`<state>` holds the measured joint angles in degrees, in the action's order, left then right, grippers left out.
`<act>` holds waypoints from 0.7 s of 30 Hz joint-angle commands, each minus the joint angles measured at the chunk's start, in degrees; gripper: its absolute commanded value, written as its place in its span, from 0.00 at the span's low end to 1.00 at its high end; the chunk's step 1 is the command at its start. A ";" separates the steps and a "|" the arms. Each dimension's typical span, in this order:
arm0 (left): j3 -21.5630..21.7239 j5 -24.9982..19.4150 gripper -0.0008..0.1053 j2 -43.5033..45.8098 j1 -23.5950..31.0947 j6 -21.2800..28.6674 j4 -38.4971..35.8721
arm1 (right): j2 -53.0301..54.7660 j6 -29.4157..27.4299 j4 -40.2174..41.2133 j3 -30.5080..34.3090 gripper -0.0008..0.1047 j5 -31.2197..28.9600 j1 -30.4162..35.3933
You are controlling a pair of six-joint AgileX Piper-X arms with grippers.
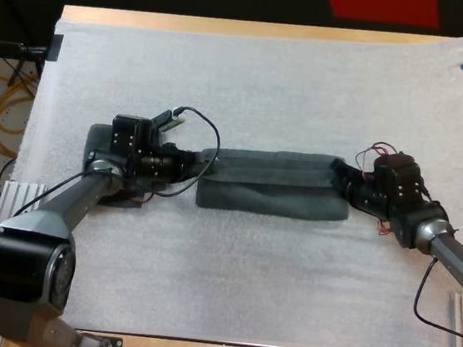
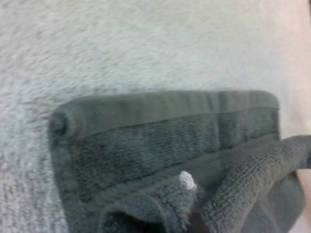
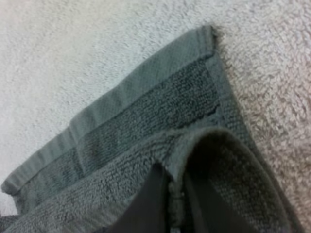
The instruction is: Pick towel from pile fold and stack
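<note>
left claw [image 1: 202,163]: seems clamped on the left end of the towel [image 1: 272,182], grip buried in bunched cloth | right claw [image 1: 341,178]: pinching the right end, hem between its fingers [image 3: 154,204] | towel: long folded strip, mid-mat between claws | second towel [image 1: 95,137]: under left arm | white mat [image 1: 267,77]: covers tabletop [image 1: 231,28]

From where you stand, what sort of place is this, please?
Probably a robotics lab bench, not a home: the left gripper and right gripper hold a dark towel on a white mat covering a wooden table, with loose orange cables beside it.
</note>
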<state>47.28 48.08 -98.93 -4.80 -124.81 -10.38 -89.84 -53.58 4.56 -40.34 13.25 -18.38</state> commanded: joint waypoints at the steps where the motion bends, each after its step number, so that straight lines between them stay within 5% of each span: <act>1: 0.12 -1.50 0.01 0.13 0.03 0.32 -0.02 | -0.11 -0.17 -0.11 -0.46 0.01 -0.44 0.23; 5: 0.13 -2.82 0.07 0.13 0.03 1.76 0.24 | -0.15 -0.17 -0.09 -0.46 0.01 -0.41 0.23; 8: 0.13 -2.75 0.24 0.13 0.03 3.44 0.23 | -0.15 -0.17 -0.36 -0.93 0.15 -0.13 0.23; 13: 1.28 -2.75 0.52 0.13 0.03 3.44 1.87 | -0.15 -0.17 -9.75 -0.96 0.66 2.28 1.59; 21: 7.51 -3.80 0.52 3.61 0.03 9.45 1.14 | 0.30 -1.18 -19.99 -2.43 0.69 8.07 6.88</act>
<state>53.99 44.84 -97.18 -4.80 -116.83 -9.60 -90.06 -53.95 -14.64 -42.16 20.04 -12.00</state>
